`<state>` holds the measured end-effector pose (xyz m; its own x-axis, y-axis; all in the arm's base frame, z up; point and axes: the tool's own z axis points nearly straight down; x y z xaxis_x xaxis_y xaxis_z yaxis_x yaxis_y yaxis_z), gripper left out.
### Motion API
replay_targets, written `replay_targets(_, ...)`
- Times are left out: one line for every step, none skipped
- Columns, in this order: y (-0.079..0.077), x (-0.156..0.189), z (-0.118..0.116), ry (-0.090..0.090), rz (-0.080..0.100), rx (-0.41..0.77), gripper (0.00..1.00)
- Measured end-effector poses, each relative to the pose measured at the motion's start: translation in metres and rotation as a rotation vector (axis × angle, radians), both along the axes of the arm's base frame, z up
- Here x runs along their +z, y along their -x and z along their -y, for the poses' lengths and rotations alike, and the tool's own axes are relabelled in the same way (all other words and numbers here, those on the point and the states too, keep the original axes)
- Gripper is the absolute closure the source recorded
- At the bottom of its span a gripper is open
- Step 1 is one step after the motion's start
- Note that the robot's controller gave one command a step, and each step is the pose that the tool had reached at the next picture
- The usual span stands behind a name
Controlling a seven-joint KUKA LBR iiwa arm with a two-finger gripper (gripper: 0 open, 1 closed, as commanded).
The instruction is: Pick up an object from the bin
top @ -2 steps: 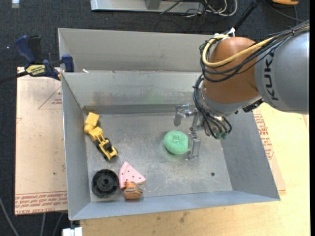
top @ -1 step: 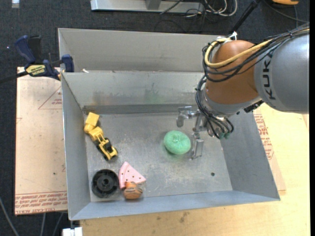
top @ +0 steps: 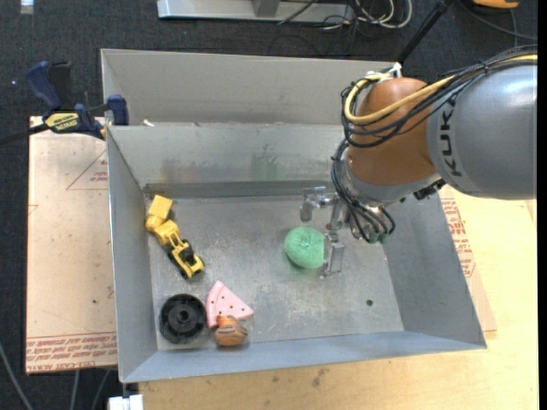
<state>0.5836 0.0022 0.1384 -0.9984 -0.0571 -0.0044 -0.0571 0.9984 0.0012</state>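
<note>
Gripper (top: 325, 231): low over the bin floor, right of centre, hanging under the orange wrist cover (top: 389, 135).
Jaws: spread apart, one finger toward the back wall and one toward the front, with nothing gripped between them.
Fingers (top: 332, 256): the front one stands just at the right edge of the green ball; I cannot tell whether it touches.
Ball (top: 303, 248): green, round and rough-looking. It rests on the floor near the middle of the bin, slightly right, left of the line between the two fingers and apart from all other things.
Arm (top: 496, 135): a thick grey link comes in from the right above the bin's right wall. Yellow and black cables (top: 376, 101) loop over the cover.
Bin (top: 256, 143): grey metal with sloping walls and a scuffed flat floor.
Digger (top: 175, 237): a yellow toy on the left of the floor, lying slantwise, well apart from the ball.
Wheel (top: 182, 317): a black, round thing in the front left corner.
Wedge (top: 226, 301): pink with dark specks, just right of the wheel.
Lump (top: 231, 336): small and brownish-orange, touching the wedge's front edge, close to the front wall.
</note>
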Motion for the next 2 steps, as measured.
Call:
replay_targets(-0.0059, -0.0679, 0.0081, 0.000, -0.002, -0.025, 1.00)
replay_targets(-0.0058, -0.0679, 0.0082, 0.000, -0.002, -0.026, 1.00)
